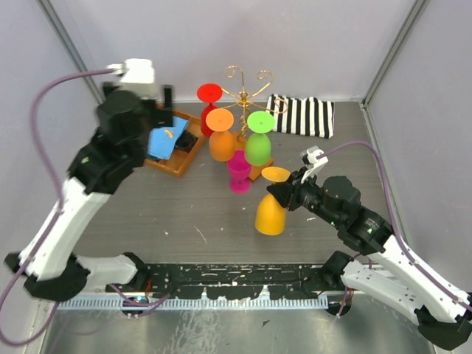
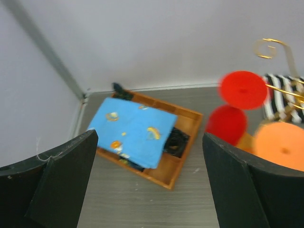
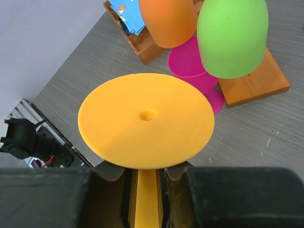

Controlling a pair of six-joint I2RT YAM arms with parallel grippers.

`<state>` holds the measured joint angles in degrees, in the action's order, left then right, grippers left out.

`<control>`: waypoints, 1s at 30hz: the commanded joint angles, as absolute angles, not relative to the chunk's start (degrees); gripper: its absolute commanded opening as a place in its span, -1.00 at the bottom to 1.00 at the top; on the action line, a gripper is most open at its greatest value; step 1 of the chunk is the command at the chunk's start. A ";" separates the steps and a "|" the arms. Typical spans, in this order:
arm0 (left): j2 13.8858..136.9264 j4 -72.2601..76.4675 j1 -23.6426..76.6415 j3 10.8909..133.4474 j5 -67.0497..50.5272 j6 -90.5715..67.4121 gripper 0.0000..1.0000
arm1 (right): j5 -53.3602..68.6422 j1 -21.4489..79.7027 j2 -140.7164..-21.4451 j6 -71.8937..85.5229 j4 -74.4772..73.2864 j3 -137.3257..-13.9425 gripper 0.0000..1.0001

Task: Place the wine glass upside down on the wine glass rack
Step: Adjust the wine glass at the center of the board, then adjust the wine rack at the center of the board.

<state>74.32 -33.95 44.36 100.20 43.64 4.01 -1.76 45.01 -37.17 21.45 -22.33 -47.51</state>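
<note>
The carry to the rack is in hand. The right gripper [image 1: 289, 190] is clamped on the stem of the yellow wine glass [image 1: 271, 214] and holds it upside down, slightly tilted, in front of the rack [image 1: 248, 87] and toward its right. I cannot tell if the rim touches the surface [image 1: 184, 214].

The next move likely calls for a lift, then sliding the stem into a free wire arm, clear of the green glass [image 1: 258, 147] and orange glass [image 1: 221, 144] hanging there.

The left gripper [image 2: 149, 180] gapes wide and empty, left of the rack.

The wine glass looks opaque, with a broad flat foot dimpled at its centre.
</note>
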 commanded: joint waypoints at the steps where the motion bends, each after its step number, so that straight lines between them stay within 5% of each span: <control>1: 64.38 -34.81 34.23 93.62 41.67 -3.48 0.96 | -0.77 45.14 -37.53 22.58 -18.74 -47.51 -0.99; 14: 67.60 -41.31 4.82 79.54 12.49 -22.76 0.96 | -0.25 45.09 -36.97 22.77 -19.10 -46.83 -0.99; 25: 90.91 -68.08 3.34 95.50 4.02 -29.48 0.96 | 0.58 45.09 -37.25 23.16 -18.47 -45.27 -0.99; 30: 81.87 -54.46 3.44 88.21 3.28 -28.61 0.96 | 0.17 45.12 -37.19 23.12 -18.52 -44.96 -0.99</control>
